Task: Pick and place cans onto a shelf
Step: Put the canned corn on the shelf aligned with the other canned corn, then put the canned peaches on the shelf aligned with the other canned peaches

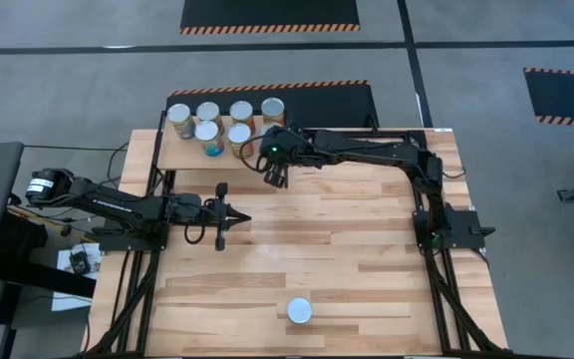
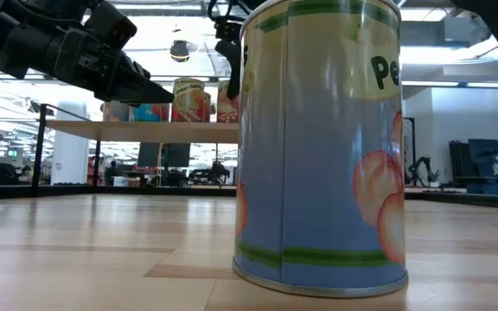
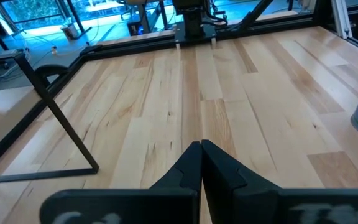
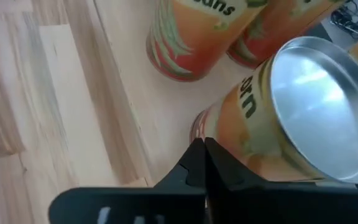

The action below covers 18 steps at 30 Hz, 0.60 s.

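Note:
Several cans (image 1: 208, 113) with silver tops stand upright on the light-wood shelf (image 1: 172, 155) at the table's far left. They also show in the low view (image 2: 188, 99). One blue-labelled can (image 1: 299, 311) stands alone near the table's near edge and fills the low view (image 2: 318, 147). My right gripper (image 1: 274, 176) is shut and empty at the shelf's near right corner. In its wrist view its tips (image 4: 201, 149) are close beside an orange-labelled can (image 4: 272, 124). My left gripper (image 1: 235, 217) is shut and empty over the table's middle left, and shows in its wrist view (image 3: 201, 152).
The shelf stands on a black frame (image 3: 55, 118) with open space beneath it. Bare planks (image 1: 367, 249) lie between the shelf and the lone can. The right arm's base (image 1: 446, 224) stands at the table's right side.

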### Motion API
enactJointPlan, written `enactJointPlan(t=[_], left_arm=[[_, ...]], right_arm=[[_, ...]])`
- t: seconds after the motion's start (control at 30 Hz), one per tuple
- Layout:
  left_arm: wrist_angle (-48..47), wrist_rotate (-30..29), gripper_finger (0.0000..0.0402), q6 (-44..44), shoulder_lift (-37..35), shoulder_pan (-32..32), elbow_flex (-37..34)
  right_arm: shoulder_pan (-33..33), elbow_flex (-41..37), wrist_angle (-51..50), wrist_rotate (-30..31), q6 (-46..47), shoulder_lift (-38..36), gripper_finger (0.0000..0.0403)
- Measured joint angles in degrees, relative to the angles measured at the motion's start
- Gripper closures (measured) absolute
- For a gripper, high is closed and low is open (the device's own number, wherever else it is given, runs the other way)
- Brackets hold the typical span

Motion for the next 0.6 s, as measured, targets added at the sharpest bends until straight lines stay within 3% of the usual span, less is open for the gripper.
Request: enactJointPlan(t=[0.3, 0.43, 0.6], left_arm=[[0.1, 0.0, 0.0401, 0.0, 0.0, 0.0, 0.0], [-0.2, 0.0, 0.0401, 0.0, 0.0, 0.0, 0.0], [-0.7, 0.0, 0.0401, -0.1, 0.0, -0.5, 0.0]], right_arm=[[1.0, 0.0, 1.5, 1.3, -2.8, -0.7, 0.0385], [4.8, -0.1, -0.5, 1.3, -10.1, -3.8, 0.0397], [10.1, -0.4, -4.9, 0.9, -12.1, -7.7, 0.0397]])
